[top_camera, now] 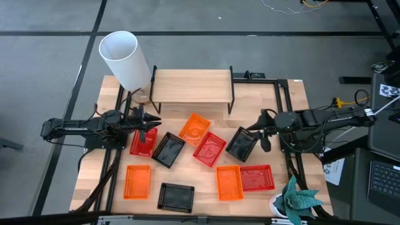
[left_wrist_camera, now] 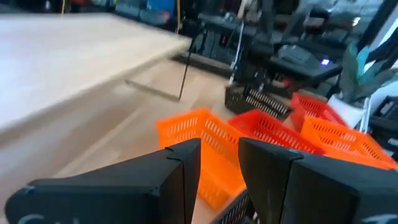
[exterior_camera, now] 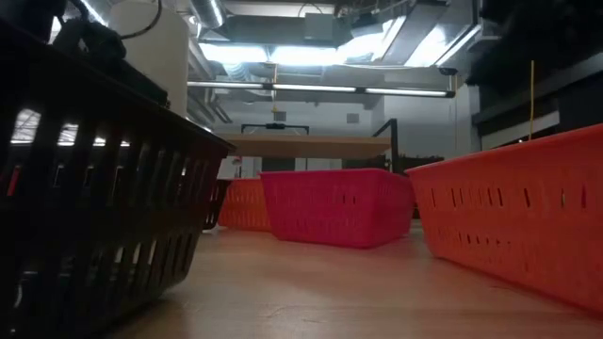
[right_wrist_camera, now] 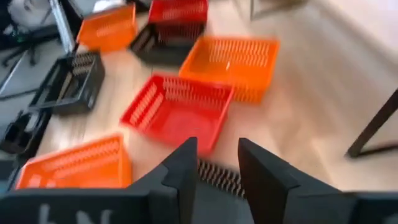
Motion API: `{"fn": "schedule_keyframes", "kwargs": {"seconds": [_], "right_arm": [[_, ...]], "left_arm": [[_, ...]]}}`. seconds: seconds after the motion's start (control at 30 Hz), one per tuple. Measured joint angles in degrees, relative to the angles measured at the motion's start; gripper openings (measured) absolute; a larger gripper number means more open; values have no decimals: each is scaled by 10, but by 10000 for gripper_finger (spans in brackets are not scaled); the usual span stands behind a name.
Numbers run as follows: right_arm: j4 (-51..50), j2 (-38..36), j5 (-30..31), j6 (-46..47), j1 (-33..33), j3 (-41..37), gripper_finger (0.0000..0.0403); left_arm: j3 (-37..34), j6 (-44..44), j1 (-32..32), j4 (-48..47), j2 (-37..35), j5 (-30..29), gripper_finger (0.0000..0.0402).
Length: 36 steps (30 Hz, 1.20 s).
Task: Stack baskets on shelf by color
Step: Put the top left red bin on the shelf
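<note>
Narrowly parted, the fingers of the left gripper (top_camera: 148,125) leave a slim gap between them in the left wrist view and hold nothing; this gripper hovers left of centre in the high view, over a red plastic mesh basket (top_camera: 143,143) that touches a black mesh basket (top_camera: 168,150) beside it. The right gripper (top_camera: 259,132), right of centre, also shows a narrow gap in its wrist view, with the rim of a second black mesh basket (top_camera: 242,144) just beneath the fingertips; whether they touch it cannot be told.

Between the two grippers lie an orange mesh basket (top_camera: 194,128) and a tilted red mesh basket (top_camera: 209,149). Along the lower part of the high view sit an orange basket at lower left (top_camera: 137,181), a third black basket (top_camera: 175,197), another orange basket (top_camera: 229,182) and a red basket (top_camera: 257,177) touching it.

A low shelf with a light wood top and thin black legs (top_camera: 192,85) stands at upper centre, carrying no baskets. A tall white cylinder (top_camera: 124,59) stands at its left end.
</note>
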Motion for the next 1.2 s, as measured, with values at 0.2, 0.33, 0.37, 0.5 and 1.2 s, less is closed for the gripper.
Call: {"fn": "schedule_keyframes", "kwargs": {"seconds": [0.2,0.33,0.37,0.5,1.2], "right_arm": [[-44,-1,-56,-18,0,1,116],[-46,-1,-56,-20,0,1,116],[-46,-1,-56,-22,0,1,116],[-46,-1,-55,-46,0,1,116],[-38,-1,-17,-48,0,1,116]], "left_arm": [[26,89,-33,64,28,66,101],[95,86,-66,-32,83,57,101],[117,77,-73,-59,102,55,101],[213,45,-105,-198,194,53,101],[414,-75,-318,-512,478,84,101]]}}
